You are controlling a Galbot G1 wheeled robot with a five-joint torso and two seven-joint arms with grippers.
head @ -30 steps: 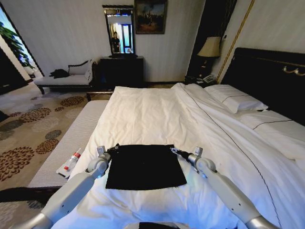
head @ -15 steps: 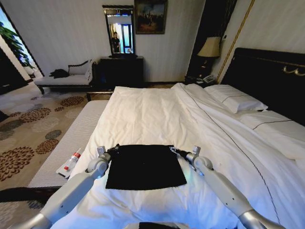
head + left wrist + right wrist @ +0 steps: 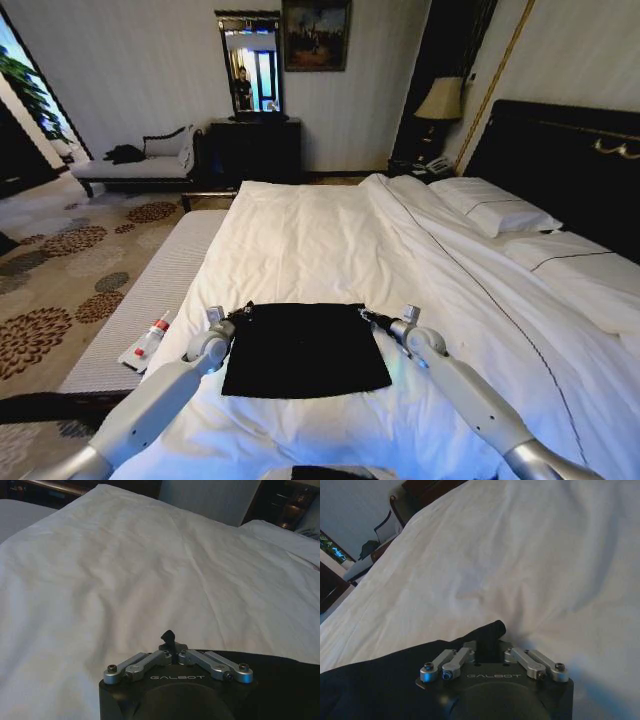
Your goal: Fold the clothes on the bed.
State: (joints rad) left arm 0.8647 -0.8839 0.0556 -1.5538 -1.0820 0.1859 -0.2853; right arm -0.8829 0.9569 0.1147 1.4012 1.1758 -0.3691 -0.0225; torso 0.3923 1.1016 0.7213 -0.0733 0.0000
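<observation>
My left gripper [image 3: 240, 312] pinches one far corner of the black soft-fabric T-shirt [image 3: 303, 348], folded into a rectangle on the white-duveted bed [image 3: 330, 240]; my right gripper [image 3: 366, 316] is still closing on the other, bunched in its wrist view.

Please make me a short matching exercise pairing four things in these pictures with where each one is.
Things:
1. T-shirt
2. Left gripper
3. Right gripper
4. Pillows

Places:
A. by the dark headboard
B. at the shirt's far right corner
C. flat on the near part of the duvet
D. at the shirt's far left corner

Pairs: 1-C, 2-D, 3-B, 4-A
</observation>
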